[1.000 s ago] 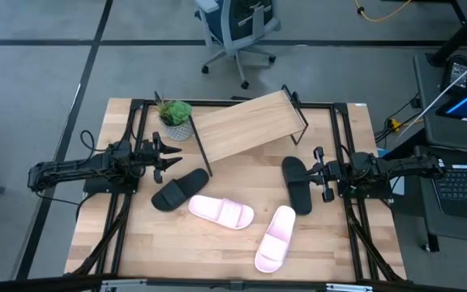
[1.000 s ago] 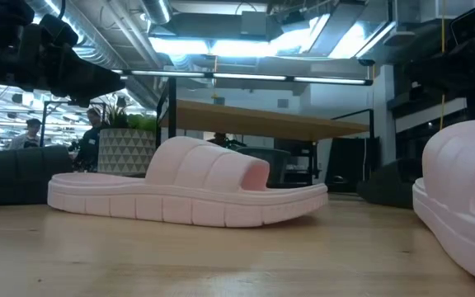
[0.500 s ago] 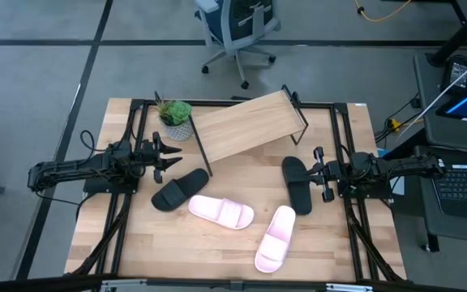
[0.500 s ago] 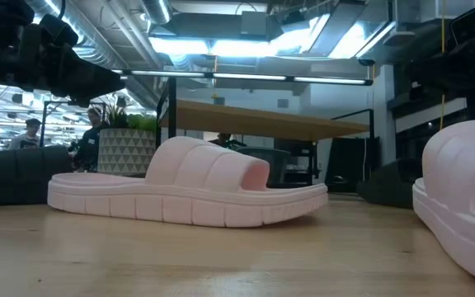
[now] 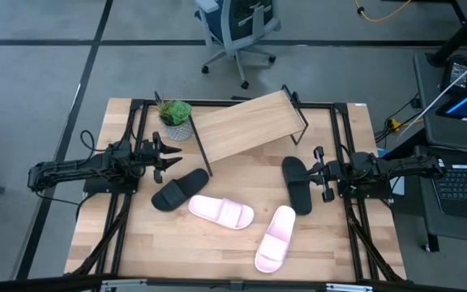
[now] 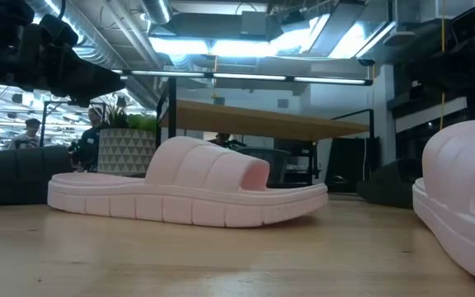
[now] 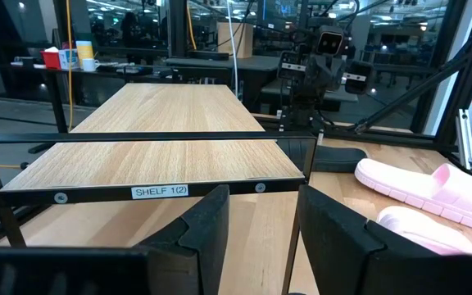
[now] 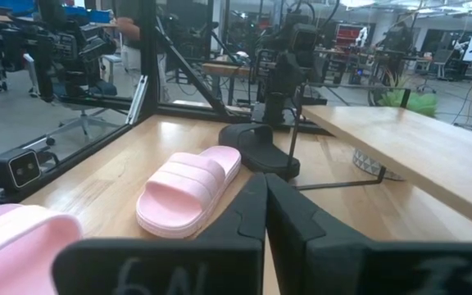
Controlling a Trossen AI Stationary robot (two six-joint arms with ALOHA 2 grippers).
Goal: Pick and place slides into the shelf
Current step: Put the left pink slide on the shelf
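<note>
High view, step: none begun; four slides (image 5: 220, 212) on table, shelf (image 5: 246, 122) bare.
Left gripper (image 5: 162, 157): fingers parted, empty.
Right gripper (image 5: 318, 173): clenched, empty.
Next: likely grasp a slide's strap.

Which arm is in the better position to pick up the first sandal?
Probably the right. The right gripper is well above a black sandal, but its fingers look shut. The left gripper is open, a little farther from the other black sandal.
</note>
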